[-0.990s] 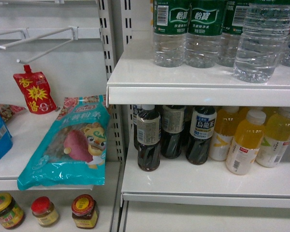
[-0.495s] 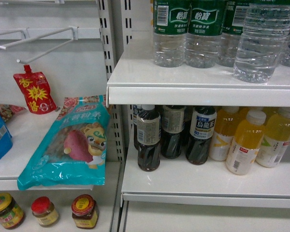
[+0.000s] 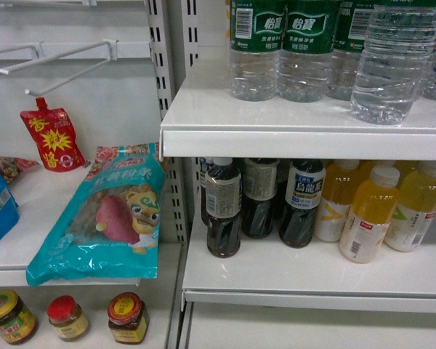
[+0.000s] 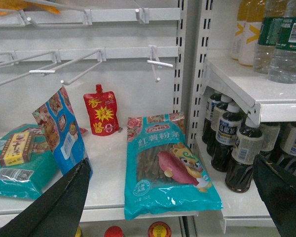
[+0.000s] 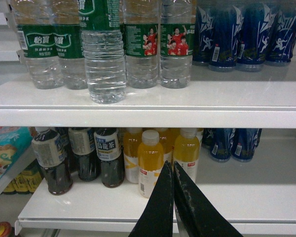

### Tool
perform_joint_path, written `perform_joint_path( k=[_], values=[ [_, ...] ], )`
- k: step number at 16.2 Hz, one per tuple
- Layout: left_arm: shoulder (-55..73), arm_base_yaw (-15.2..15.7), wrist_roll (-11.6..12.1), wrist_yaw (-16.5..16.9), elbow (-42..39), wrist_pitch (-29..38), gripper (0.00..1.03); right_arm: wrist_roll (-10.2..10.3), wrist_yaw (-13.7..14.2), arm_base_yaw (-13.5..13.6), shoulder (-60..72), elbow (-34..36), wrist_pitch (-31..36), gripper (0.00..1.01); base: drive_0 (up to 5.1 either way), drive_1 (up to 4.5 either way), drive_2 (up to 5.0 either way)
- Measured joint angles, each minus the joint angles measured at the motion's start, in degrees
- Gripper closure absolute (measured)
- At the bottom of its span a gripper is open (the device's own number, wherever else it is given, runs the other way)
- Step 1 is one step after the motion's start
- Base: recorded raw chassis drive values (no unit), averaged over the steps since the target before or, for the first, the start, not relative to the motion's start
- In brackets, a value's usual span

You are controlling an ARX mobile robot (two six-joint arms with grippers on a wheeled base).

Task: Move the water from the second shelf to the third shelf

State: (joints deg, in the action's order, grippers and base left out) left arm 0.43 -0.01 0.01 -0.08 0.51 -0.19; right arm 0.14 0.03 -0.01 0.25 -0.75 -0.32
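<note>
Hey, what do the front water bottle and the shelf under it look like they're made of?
The front water bottle looks like thin clear plastic: you see straight through it, the wall is ribbed and glints, and a green film label wraps the top. The shelf under it looks like white painted metal, smooth and slightly glossy with a folded front lip, though a coated board can't be ruled out.

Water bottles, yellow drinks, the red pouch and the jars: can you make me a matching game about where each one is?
Things:
1. water bottles
2. yellow drink bottles
3. red pouch
4. jars

Places:
A. standing just under the hooks on the left
B. lowest shelf on the left
C. upper shelf on the right
D. beside the dark drink bottles

Pairs: 1-C, 2-D, 3-A, 4-B
</note>
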Motion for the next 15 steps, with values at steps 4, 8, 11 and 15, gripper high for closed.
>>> perform_joint_path(
  k=[4, 8, 11, 15],
  values=[
    [0.00, -0.02, -0.02, 0.02, 0.00, 0.00, 0.05, 0.00, -0.02, 0.00, 0.00, 0.00, 0.09, 0.66, 0.0, 0.00, 0.0],
    [0.00, 0.00, 0.00, 0.04, 0.00, 0.00, 0.05, 0.00, -0.02, 0.00, 0.00, 0.00, 0.11, 0.14, 0.0, 0.00, 0.0],
    [0.00, 0.00, 0.00, 0.04, 0.00, 0.00, 0.05, 0.00, 0.00, 0.00, 0.00, 0.00, 0.09, 0.03, 0.0, 0.00, 0.0],
    [0.00, 0.00, -0.02, 0.04, 0.00, 0.00, 0.05, 0.00, -0.02, 0.00, 0.00, 0.00, 0.11, 0.03, 0.0, 0.00, 0.0]
  ],
)
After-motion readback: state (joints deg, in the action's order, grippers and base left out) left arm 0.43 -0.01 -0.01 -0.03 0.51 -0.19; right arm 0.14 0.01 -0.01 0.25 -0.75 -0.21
